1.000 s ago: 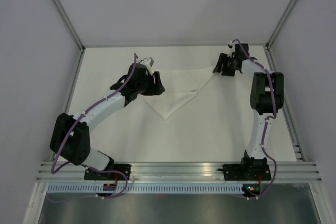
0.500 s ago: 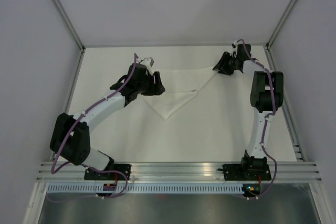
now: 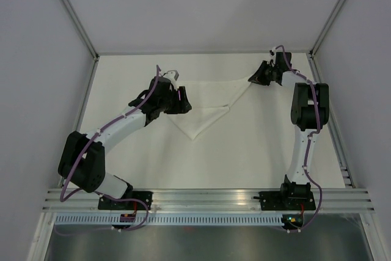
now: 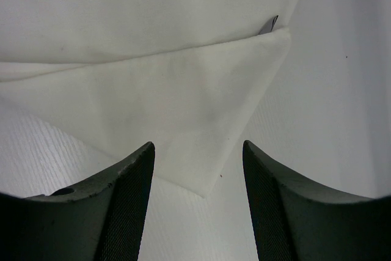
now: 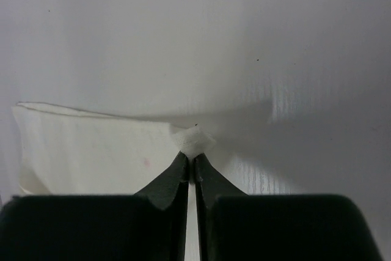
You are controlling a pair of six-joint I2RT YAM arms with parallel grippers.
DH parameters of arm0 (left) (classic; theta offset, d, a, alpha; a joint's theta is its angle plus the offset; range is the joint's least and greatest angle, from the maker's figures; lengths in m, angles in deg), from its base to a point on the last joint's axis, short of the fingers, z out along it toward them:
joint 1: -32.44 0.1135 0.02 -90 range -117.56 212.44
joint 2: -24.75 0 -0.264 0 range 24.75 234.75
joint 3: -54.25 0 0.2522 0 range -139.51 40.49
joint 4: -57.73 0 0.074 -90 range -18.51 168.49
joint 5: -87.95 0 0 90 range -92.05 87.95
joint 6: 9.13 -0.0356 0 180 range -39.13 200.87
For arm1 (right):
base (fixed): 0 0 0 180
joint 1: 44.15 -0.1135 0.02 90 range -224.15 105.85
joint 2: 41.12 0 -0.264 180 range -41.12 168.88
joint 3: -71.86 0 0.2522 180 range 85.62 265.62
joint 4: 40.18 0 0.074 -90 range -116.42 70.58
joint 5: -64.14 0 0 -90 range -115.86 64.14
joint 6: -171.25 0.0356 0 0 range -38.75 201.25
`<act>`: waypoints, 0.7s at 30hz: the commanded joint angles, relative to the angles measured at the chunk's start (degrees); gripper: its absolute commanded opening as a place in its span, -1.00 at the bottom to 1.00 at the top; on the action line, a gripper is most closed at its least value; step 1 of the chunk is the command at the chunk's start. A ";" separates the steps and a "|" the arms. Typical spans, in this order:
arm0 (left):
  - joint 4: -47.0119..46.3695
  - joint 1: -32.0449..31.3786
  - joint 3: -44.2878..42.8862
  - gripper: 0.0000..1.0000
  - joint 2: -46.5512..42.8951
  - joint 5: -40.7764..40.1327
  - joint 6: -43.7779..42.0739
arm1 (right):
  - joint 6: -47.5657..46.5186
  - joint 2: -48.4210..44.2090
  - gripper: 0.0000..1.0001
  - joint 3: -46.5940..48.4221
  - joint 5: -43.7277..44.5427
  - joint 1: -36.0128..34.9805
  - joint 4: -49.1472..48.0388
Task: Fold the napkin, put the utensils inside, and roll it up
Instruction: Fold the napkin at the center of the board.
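The white napkin [image 3: 208, 99] lies folded into a triangle at the back of the table, its point toward the arms. My right gripper [image 3: 253, 79] is at the napkin's far right corner and shut on it; in the right wrist view a small tuft of napkin [image 5: 194, 140] sticks out past the closed right gripper [image 5: 194, 157]. My left gripper [image 3: 183, 101] hovers open over the left part of the cloth. The left wrist view shows the left gripper [image 4: 197, 145] spread wide above a folded napkin [image 4: 183, 90] corner. A slim grey utensil tip [image 4: 267, 25] pokes out at the fold; the rest is hidden.
White walls with metal corner posts [image 3: 76, 19] enclose the table on three sides. The aluminium rail [image 3: 208, 197] carrying both arm bases runs along the near edge.
The right gripper has gone from open to shut on the napkin's far right corner. The left gripper has shifted slightly and stays open.
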 commanded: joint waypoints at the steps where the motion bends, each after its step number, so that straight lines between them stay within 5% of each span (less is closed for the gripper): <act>1: -2.83 -0.23 0.52 0.29 -0.16 0.64 2.47 | 1.93 -3.88 -0.80 -1.57 -2.42 -0.02 -4.53; 6: -3.53 -0.23 1.40 0.29 -0.07 0.72 3.00 | -1.05 -6.78 -0.99 -4.29 -3.56 -0.63 -7.61; 21: -2.92 -0.23 1.57 0.26 -6.56 -4.01 6.77 | -23.46 -22.34 -0.99 -15.45 -0.85 -13.46 -7.71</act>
